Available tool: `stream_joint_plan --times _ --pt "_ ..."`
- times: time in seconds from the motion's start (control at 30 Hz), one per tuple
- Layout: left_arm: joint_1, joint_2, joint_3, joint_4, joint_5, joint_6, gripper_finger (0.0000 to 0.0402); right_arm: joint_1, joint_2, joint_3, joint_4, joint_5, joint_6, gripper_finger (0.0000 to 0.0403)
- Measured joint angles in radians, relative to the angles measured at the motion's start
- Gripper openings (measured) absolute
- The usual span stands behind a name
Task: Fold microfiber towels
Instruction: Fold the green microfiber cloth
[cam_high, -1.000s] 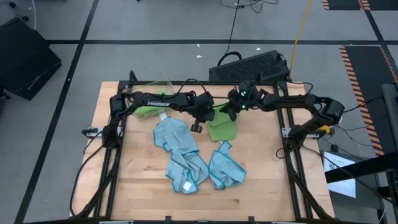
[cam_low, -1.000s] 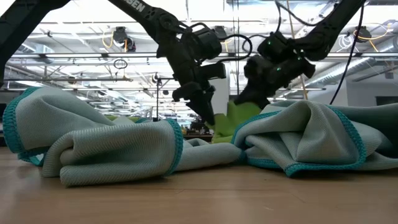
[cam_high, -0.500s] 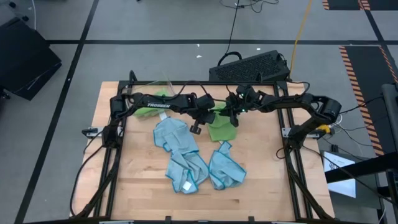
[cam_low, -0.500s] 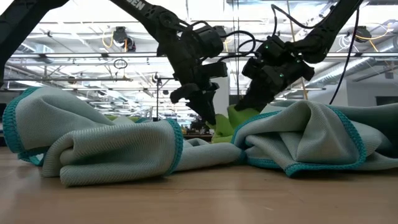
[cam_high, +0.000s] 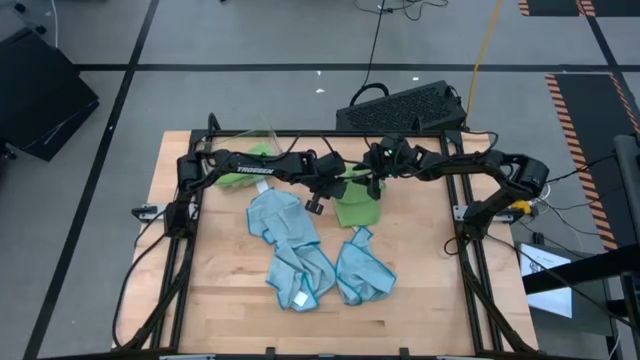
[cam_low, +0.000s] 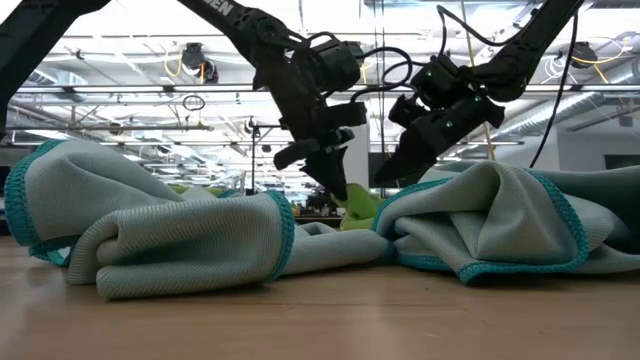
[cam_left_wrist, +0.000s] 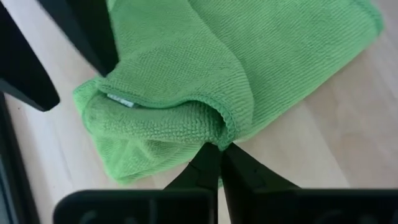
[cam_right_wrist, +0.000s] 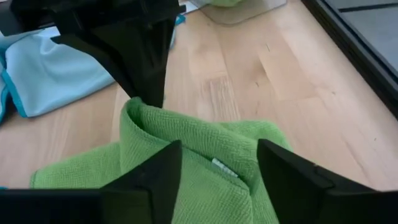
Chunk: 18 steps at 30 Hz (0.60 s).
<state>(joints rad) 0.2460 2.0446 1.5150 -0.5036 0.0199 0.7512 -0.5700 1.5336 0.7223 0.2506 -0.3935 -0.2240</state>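
A lime green towel (cam_high: 356, 207) lies on the wooden table behind the middle, with one edge drawn up into a peak (cam_right_wrist: 140, 109). My left gripper (cam_left_wrist: 219, 155) reaches in from the table's left and is shut on that edge. My right gripper (cam_right_wrist: 217, 165) comes from the right and stands open. Its two fingers sit on either side of the towel's fold with the white tag (cam_right_wrist: 221, 168). I cannot tell whether they touch it. Three light blue towels (cam_high: 283, 222) (cam_high: 300, 275) (cam_high: 362, 268) lie crumpled nearer the front. My left gripper pinches the green towel's hemmed edge (cam_left_wrist: 229, 127) between its two fingers, where the cloth curls over itself. The fingers slant down from the table's left. The pinched edge stands raised a little, and the towel's other parts lie slack on the table.
A clear bin (cam_high: 245, 160) holding green cloth stands at the far left of the table, under the left arm. A black keyboard-like object (cam_high: 400, 105) lies on the floor beyond the far edge. Bare wood shows along the front and both sides.
My right gripper has rolled, opened and let go of the green towel. The part of the towel it held up has sunk toward the table. My left gripper has rolled a little and stays shut on the towel's edge.
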Motion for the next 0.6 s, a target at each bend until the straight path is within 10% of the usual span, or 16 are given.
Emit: stream_joint_plan --times 0.6 --pt "-0.006 0.0 0.0 0.009 -0.006 0.01 0.0015 -0.118 0.17 -0.001 0.07 -0.26 0.082 0.0235"
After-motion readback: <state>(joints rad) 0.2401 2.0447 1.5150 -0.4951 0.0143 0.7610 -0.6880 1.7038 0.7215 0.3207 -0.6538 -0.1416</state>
